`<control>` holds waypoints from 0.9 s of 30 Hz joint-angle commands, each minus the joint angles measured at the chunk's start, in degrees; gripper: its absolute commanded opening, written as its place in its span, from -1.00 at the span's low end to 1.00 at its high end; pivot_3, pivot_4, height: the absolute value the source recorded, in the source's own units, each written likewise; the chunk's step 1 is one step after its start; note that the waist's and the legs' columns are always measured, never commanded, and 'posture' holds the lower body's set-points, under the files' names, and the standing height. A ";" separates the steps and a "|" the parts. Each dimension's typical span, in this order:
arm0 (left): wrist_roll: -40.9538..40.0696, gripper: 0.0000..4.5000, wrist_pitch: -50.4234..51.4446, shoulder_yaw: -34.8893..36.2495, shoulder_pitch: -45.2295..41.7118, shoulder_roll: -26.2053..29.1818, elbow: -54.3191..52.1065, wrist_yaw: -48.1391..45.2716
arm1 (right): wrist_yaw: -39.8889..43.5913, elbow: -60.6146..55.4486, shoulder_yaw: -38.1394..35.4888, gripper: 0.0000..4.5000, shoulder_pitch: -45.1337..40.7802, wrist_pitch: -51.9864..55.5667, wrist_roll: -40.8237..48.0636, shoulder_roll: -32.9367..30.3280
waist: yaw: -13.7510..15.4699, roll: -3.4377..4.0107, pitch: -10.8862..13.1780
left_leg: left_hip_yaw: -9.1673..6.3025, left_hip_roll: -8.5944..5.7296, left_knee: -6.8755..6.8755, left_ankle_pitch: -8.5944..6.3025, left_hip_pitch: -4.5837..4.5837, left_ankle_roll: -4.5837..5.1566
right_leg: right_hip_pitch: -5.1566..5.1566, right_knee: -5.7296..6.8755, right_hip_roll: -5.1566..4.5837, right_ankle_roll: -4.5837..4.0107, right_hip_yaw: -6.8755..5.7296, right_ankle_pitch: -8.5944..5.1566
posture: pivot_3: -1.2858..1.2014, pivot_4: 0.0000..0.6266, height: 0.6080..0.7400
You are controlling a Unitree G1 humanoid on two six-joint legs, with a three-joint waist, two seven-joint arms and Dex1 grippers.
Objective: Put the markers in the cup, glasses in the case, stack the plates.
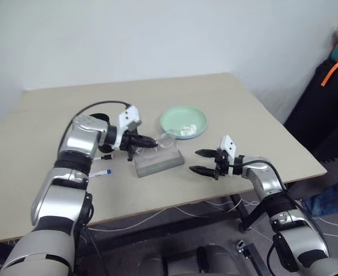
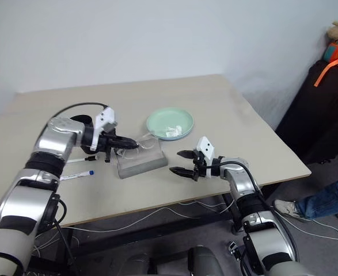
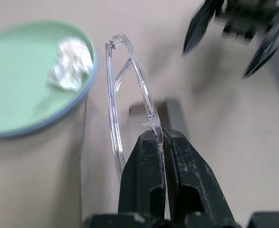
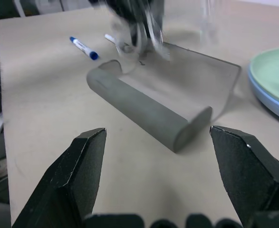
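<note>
**Left hand grips the glasses above the open case**

Hands first: the left hand (image 1: 148,140) is clenched on the glasses (image 3: 129,90), its two black fingers (image 3: 141,171) pinched tight on the clear frame near the nose bridge, so the glasses hang above the case. The right hand (image 1: 200,161) is released, fingers spread wide, hovering just off the bench on the case's right side and pointing toward it without touching.

The bench (image 1: 243,109) is a pale tan top. On it, beyond the case, sit the plates (image 1: 183,122): the mint green one lies stacked on the light blue one, whose rim shows at the edge in the wrist views. A small crumpled white tissue (image 1: 186,131) rests in the green plate.

The case (image 1: 159,162) is grey and oblong, lying in the middle of the bench between the two hands with its lid open.

A marker with a blue cap (image 1: 101,172) lies flat on the bench under the left forearm, near the case but apart from it.
</note>
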 commanded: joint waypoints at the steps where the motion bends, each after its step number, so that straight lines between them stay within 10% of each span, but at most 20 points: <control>1: 2.69 -0.99 -6.08 -0.35 -3.66 -2.07 4.90 1.70 | -0.74 -1.72 -1.10 0.68 -0.62 -0.61 1.14 0.07 | 0.00 -0.02 0.00 | 0.00 0.00 0.02 0.00 -0.02 0.00 | -0.01 0.00 0.00 0.00 0.00 0.00 | 0.03 -1.00 1.00; 27: 11.74 -0.99 -3.55 -3.76 -6.08 -2.70 16.21 -12.04 | -4.00 -6.18 -1.02 0.68 3.74 1.48 1.74 -0.33 | -0.04 -0.05 -0.01 | -0.04 0.01 0.08 -0.03 -0.01 0.00 | 0.01 0.02 -0.01 -0.05 -0.03 -0.03 | 0.03 -1.00 1.00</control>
